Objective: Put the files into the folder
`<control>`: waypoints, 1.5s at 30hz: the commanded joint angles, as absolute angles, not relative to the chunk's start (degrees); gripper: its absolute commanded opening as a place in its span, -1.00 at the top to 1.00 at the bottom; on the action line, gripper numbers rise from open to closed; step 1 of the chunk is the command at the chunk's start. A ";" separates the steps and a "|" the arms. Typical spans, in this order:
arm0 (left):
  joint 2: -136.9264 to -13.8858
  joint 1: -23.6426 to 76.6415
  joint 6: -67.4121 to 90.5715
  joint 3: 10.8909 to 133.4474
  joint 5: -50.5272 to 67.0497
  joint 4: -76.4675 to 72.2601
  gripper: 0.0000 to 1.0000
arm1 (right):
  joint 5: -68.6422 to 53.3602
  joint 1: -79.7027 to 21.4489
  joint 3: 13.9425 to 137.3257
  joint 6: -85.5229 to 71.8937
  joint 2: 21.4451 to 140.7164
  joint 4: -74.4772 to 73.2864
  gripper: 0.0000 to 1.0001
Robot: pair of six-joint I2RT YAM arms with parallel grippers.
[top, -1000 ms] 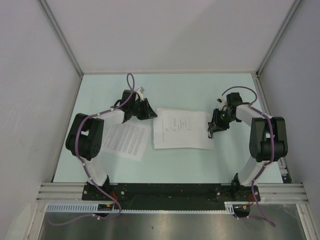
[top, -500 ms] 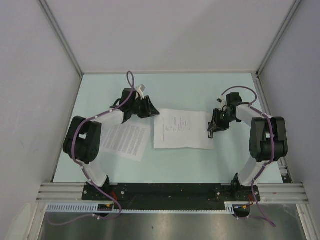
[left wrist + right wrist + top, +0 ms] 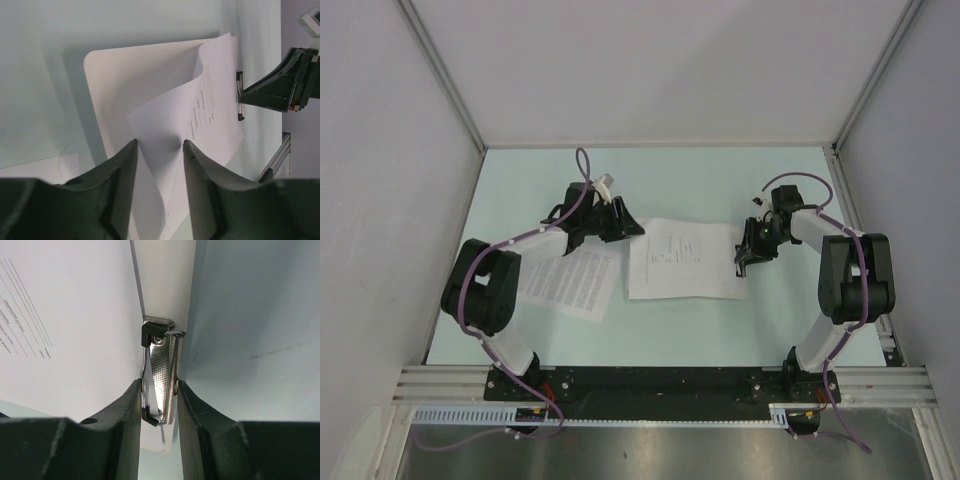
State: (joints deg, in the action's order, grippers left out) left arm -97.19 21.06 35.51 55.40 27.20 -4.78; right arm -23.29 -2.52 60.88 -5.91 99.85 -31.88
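Observation:
The folder (image 3: 685,289) lies flat mid-table with the sparser printed sheet (image 3: 680,250) on it. In the left wrist view the sheet (image 3: 210,120) is bowed up off the bare folder board (image 3: 130,75). My left gripper (image 3: 632,230) is at the sheet's left edge, and its open jaws (image 3: 160,145) straddle the raised fold. My right gripper (image 3: 748,258) is shut on the folder's metal clip (image 3: 162,375) at the right short edge, with the sheet's edge (image 3: 65,330) beside the clip. The densely lined sheet (image 3: 570,280) lies flat to the left, under my left arm.
Grey walls enclose the pale green table (image 3: 670,180) on three sides. A metal rail (image 3: 660,380) with both arm bases runs along the near edge.
My left gripper has moved a little to the right, onto the sparser sheet's left edge. The right gripper and the folder have not moved.

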 commanded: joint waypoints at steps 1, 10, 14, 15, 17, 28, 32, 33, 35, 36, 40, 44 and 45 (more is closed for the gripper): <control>-96.68 22.15 37.44 55.55 28.83 -9.31 -0.05 | -24.17 -2.81 61.79 -6.24 99.49 -31.20 1.00; -94.93 22.24 38.67 53.80 27.42 -10.72 0.04 | -24.34 -2.81 61.79 -6.42 99.84 -31.02 1.00; -91.68 22.32 40.86 51.07 27.69 -12.22 -0.12 | -24.26 -2.90 61.79 -6.33 99.67 -30.85 1.00; -90.36 22.32 42.17 50.37 27.86 -13.17 -0.21 | -24.26 -2.81 61.79 -6.42 99.67 -30.85 1.00; -89.21 22.59 43.59 48.61 27.95 -13.97 -0.25 | -24.34 -2.81 61.79 -6.42 99.93 -30.85 1.00; -89.47 23.73 43.34 48.77 26.46 -14.07 -0.14 | -23.99 -3.16 61.79 -6.33 99.76 -31.03 1.00; -92.63 23.91 40.70 51.85 25.05 -10.64 -0.08 | -23.82 -3.16 61.79 -6.50 99.67 -31.11 1.00; -93.07 24.17 40.26 52.81 24.44 -10.29 -0.04 | -23.73 -3.25 61.79 -6.42 99.75 -31.11 1.00; -94.56 24.87 37.55 54.48 22.86 -7.06 0.10 | -23.56 -3.16 61.79 -6.50 99.84 -31.03 1.00; -95.18 25.13 36.66 56.41 21.46 -5.99 0.14 | -23.38 -3.34 61.79 -6.50 99.93 -31.03 1.00; -98.60 25.49 33.76 59.41 19.16 -3.17 0.46 | -23.47 -3.25 61.79 -6.59 99.85 -30.85 1.00; -103.97 25.58 28.49 64.77 17.76 2.54 0.57 | -23.64 -3.34 61.70 -6.59 99.76 -30.76 1.00; -105.37 25.58 27.78 66.17 17.14 4.03 0.58 | -23.56 -3.25 61.61 -6.59 99.67 -30.76 1.00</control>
